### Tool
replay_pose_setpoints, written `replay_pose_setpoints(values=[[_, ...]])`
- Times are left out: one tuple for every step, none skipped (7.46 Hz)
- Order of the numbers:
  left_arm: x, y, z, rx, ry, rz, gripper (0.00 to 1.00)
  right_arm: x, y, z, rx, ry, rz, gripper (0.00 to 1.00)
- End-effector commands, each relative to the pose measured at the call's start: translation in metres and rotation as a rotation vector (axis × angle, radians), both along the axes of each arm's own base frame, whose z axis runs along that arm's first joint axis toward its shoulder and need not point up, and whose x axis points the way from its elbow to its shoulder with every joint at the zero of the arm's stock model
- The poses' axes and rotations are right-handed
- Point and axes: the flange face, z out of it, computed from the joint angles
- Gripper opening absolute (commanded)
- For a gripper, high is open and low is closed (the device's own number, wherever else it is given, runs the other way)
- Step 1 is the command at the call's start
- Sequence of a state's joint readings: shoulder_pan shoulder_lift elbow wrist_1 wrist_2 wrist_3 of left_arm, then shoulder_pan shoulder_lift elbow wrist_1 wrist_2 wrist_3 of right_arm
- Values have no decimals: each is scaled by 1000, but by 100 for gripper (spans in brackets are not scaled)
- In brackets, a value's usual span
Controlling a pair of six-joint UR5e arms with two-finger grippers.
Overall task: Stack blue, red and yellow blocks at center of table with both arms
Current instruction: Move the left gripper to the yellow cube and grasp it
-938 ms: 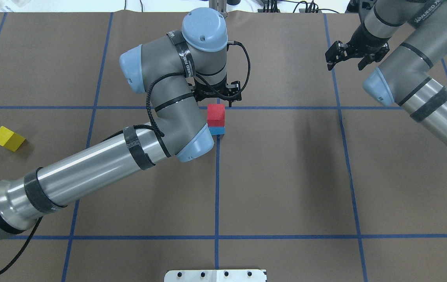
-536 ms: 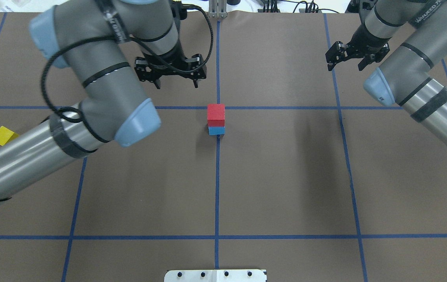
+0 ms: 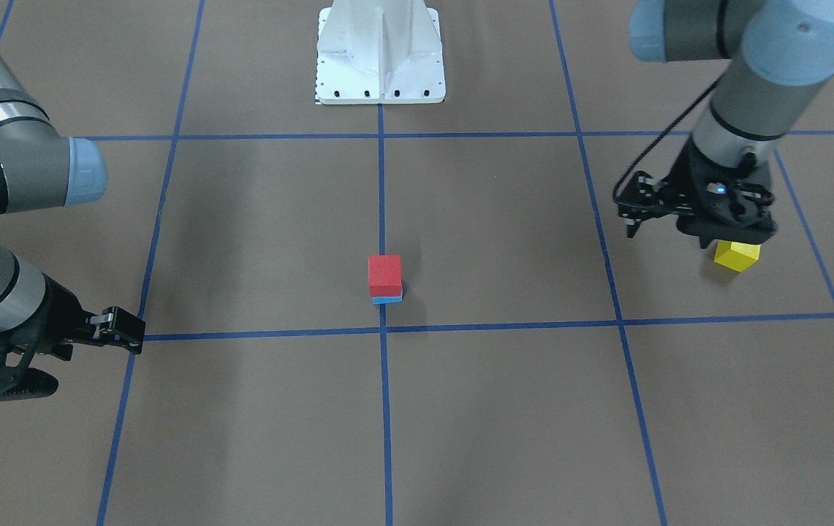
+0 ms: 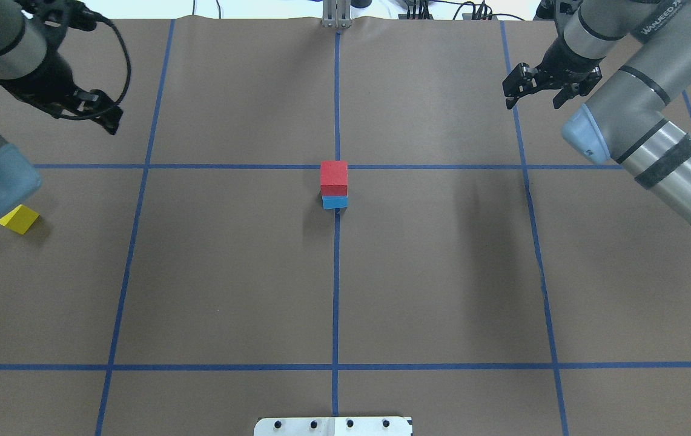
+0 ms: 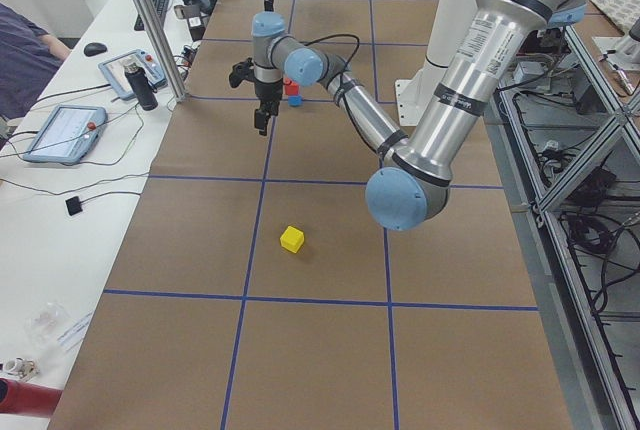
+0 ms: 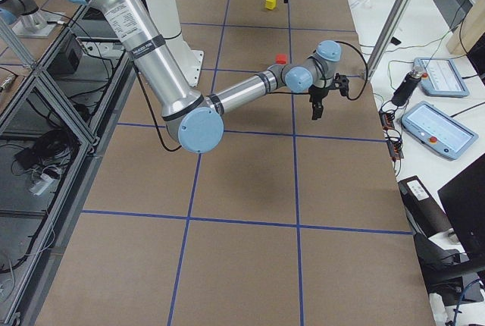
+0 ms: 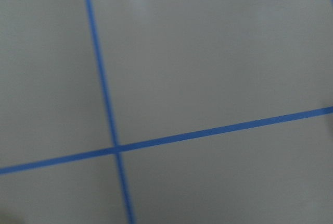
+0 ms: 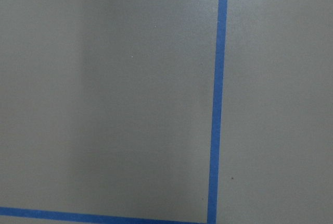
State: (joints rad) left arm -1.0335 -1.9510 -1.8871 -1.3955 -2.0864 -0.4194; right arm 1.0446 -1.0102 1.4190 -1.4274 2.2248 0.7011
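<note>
At the table's centre the red block (image 4: 333, 175) sits on the blue block (image 4: 335, 203), with no gripper touching them; the front view shows the same stack, red block (image 3: 384, 275) over blue block (image 3: 387, 299). Alone at the table's left lies the yellow block (image 4: 18, 220), partly under my left arm's elbow cap. In the front view the yellow block (image 3: 737, 256) peeks out below my left gripper (image 3: 669, 234), which hangs raised over the far left and is open and empty. Over the far right, my right gripper (image 4: 534, 102) is also open and empty. Both wrist views show only table and tape.
The white pedestal base (image 3: 380, 51) stands at the robot's edge of the table (image 4: 442, 272). Along the far edge runs a white bench with tablets (image 5: 60, 132) and a metal pole (image 5: 150, 30). A person's sleeve (image 5: 25, 50) shows there.
My left arm has pulled away from the red-on-blue stack, rising and swinging to the far left, open throughout. The stack stays put. The right arm has not moved.
</note>
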Motion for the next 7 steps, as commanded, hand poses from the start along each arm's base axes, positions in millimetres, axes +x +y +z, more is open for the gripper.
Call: replay_pose_setpoints(values=[[-51, 27, 120, 63, -33, 73, 100, 0, 0, 2, -2, 3, 1, 99], [-50, 35, 173, 46, 12, 97, 100, 0, 0, 4, -2, 6, 1, 99], [-49, 36, 209, 57, 42, 94, 100, 0, 0, 4, -2, 7, 2, 99], [-47, 34, 228, 42, 45, 78, 100, 0, 0, 4, -2, 6, 1, 99], [-46, 34, 234, 30, 41, 74, 100, 0, 0, 4, -2, 7, 2, 99], [-46, 33, 243, 15, 34, 73, 100, 0, 1, 5, -3, 8, 0, 99], [-43, 33, 256, -9, 22, 78, 100, 0, 1, 7, -5, 9, -1, 99]])
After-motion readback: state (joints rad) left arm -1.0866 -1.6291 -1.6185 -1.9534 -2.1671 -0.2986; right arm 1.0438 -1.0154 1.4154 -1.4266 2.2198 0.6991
